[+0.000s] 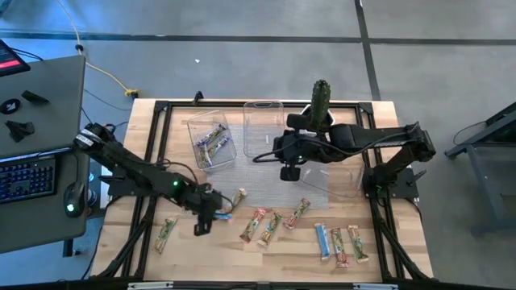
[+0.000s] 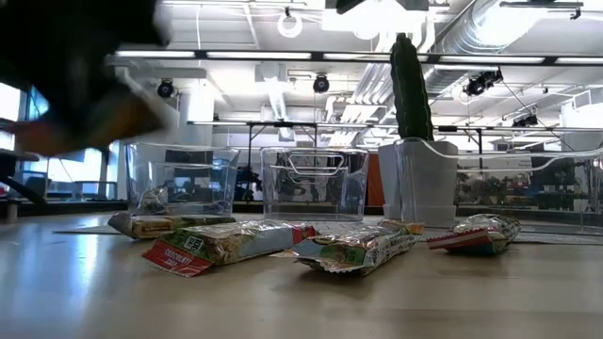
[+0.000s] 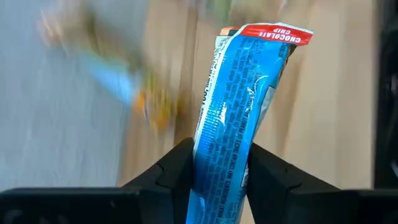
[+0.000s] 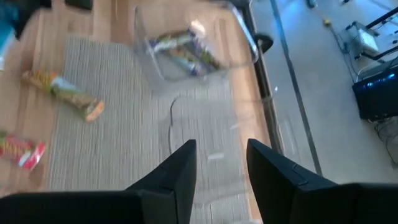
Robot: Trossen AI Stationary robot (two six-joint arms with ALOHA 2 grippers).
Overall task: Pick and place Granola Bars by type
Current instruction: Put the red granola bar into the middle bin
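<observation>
My left gripper (image 1: 208, 214) hovers near the table's near-left part, shut on a blue-white granola bar (image 3: 233, 118); in the low view that arm is only a dark blur (image 2: 75, 66). My right gripper (image 4: 221, 165) is open, above the mat beside the middle clear bin (image 1: 264, 129), touching nothing. The left bin (image 1: 211, 143) contains purple bars (image 4: 183, 53). Other bars lie flat on the table: green-tan ones (image 1: 165, 234) (image 1: 239, 197), a red one (image 1: 254, 225), and a near-right group (image 1: 339, 244). My left gripper pinches the blue-white bar between its two fingers (image 3: 180, 168), across the bar's width near one end (image 3: 221, 186). The bar sticks out forward past the fingertips, and its far end with a red strip (image 3: 273, 34) is free. It appears lifted clear of the table.
A third clear bin (image 1: 343, 173) stands under my right arm. A tall green plant in a white pot (image 2: 412, 104) rises at the far edge behind the bins. A grey mat (image 4: 124, 137) covers the table's middle. A desk with a keyboard (image 1: 28, 177) is to the left.
</observation>
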